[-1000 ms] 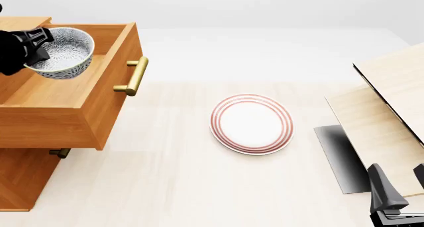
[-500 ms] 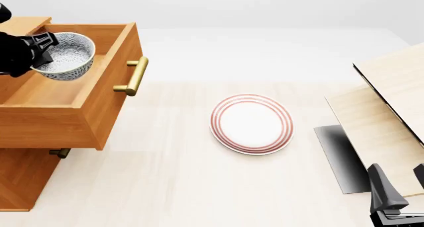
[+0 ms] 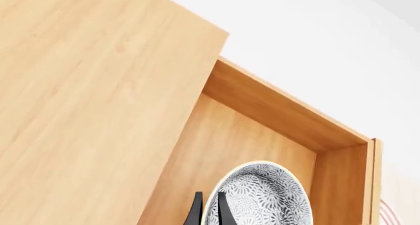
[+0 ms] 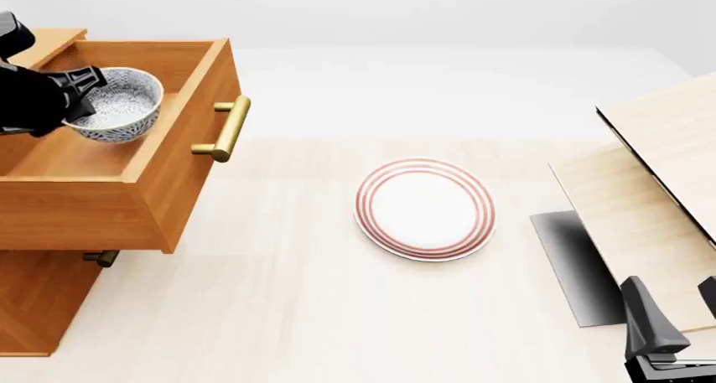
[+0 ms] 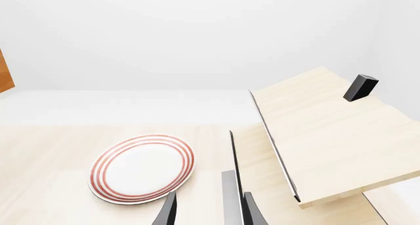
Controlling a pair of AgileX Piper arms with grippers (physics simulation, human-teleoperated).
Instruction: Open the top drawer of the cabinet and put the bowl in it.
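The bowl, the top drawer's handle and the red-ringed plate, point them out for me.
bowl [image 4: 121,106]: front view, on its speckled inside.
top drawer's handle [image 4: 228,130]: front view, middle of the brass bar.
plate [image 4: 425,208]: front view, on its white centre.

backdrop: plain white, evenly lit | table [image 4: 280,316]: pale wood | slanted pale-wood structure [image 4: 660,173]: right side

the cabinet [image 4: 39,303] stands at the table's [image 4: 280,316] left edge, its top drawer [image 4: 168,161] pulled out toward the right. the bowl [image 4: 117,105] sits inside that drawer, with the left gripper [image 4: 80,94] at its left rim. the plate [image 4: 425,208] lies mid-table, well right of the drawer. the slanted wooden structure [image 4: 655,190] stands at far right, the right gripper [image 4: 671,320] before it.
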